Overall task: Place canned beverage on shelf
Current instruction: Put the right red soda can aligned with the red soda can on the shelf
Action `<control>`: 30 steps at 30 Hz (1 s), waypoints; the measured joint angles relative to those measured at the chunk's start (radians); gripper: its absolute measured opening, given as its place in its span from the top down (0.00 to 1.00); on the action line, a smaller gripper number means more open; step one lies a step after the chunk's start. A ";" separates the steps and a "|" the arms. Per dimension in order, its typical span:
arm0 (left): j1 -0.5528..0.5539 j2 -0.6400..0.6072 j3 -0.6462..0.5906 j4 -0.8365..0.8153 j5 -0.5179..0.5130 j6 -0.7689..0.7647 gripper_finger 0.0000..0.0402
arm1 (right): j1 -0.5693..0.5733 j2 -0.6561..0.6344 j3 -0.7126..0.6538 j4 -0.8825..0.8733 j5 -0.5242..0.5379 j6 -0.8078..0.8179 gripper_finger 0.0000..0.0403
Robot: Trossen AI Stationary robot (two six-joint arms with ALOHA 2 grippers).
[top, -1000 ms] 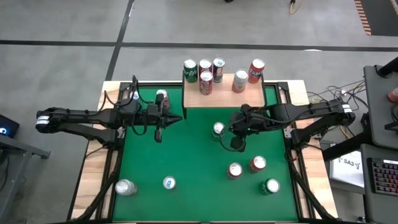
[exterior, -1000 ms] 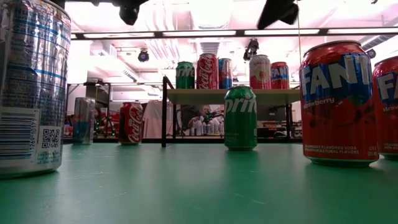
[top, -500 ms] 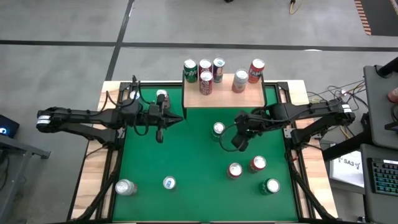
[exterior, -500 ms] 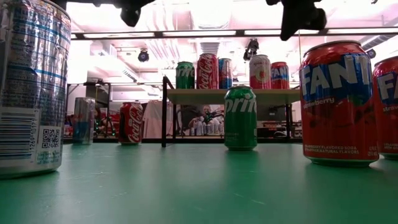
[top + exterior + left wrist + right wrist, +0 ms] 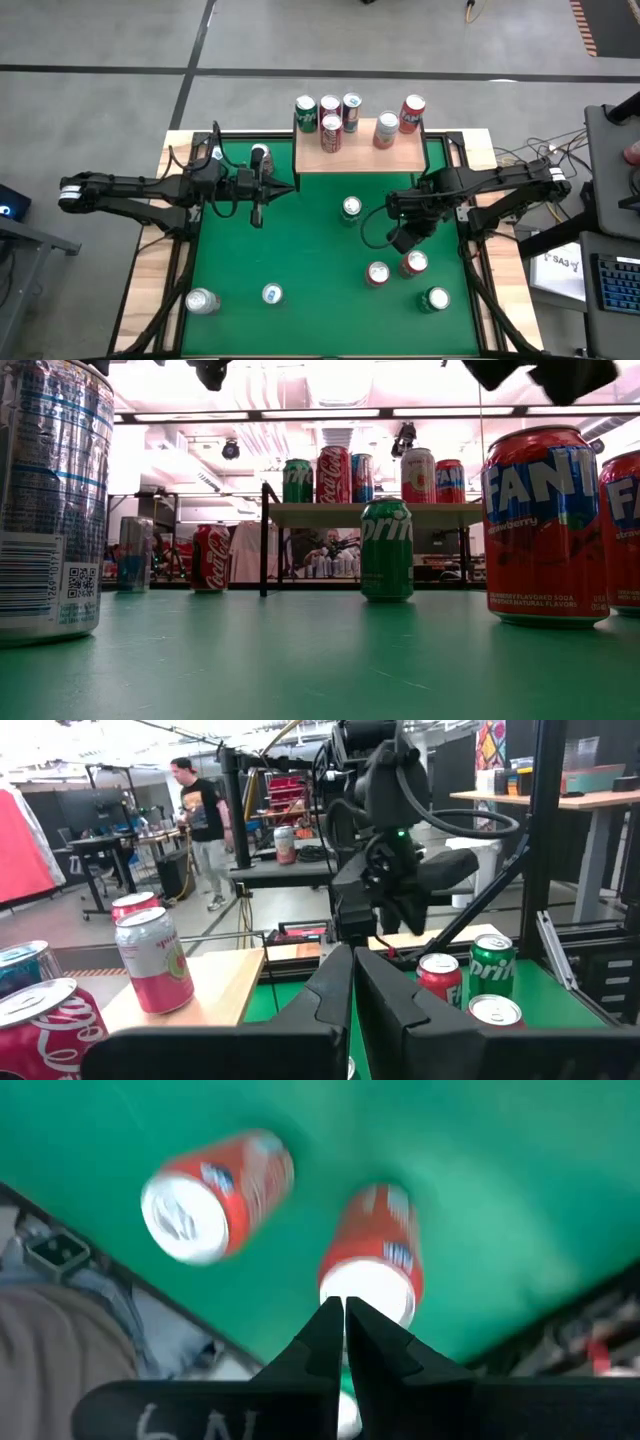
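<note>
The shelf (image 5: 360, 155), a light wooden board on thin black legs (image 5: 264, 540), stands at the table's far middle with several cans on it. Loose cans stand on the green felt: a green Sprite can (image 5: 350, 208) in front of the shelf, and two red cans (image 5: 377, 273) (image 5: 414, 263) at the near right. My right gripper (image 5: 402, 241) hangs shut above the felt, pointing steeply down over those two red cans (image 5: 370, 1260) (image 5: 215, 1195), and touches neither. My left gripper (image 5: 290, 187) is shut and level, left of the shelf, pointing toward the table's right.
A red Coca-Cola can (image 5: 260, 155) stands on the felt just beyond my left gripper. A silver can (image 5: 203, 301) and a blue can (image 5: 272, 294) stand near the front left, and a green can (image 5: 437, 299) stands at the front right. A person (image 5: 205, 820) stands in the room beyond.
My right gripper has moved from beside the Sprite can toward the table's near right, over the two red cans. It rolled and tipped from a slant to pointing steeply down, and stayed shut. No can has moved.
</note>
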 joint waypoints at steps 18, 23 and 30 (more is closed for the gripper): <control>0.000 0.000 0.000 0.002 0.000 0.003 1.00 | 0.190 -0.009 -0.074 0.001 -0.065 0.247 0.98; 0.000 0.000 0.000 0.002 0.000 0.003 1.00 | 0.217 -0.010 -0.079 0.044 -0.047 0.261 0.98; 0.000 0.000 -0.001 0.002 0.000 0.003 1.00 | 0.216 -0.005 -0.079 0.044 0.095 0.277 0.98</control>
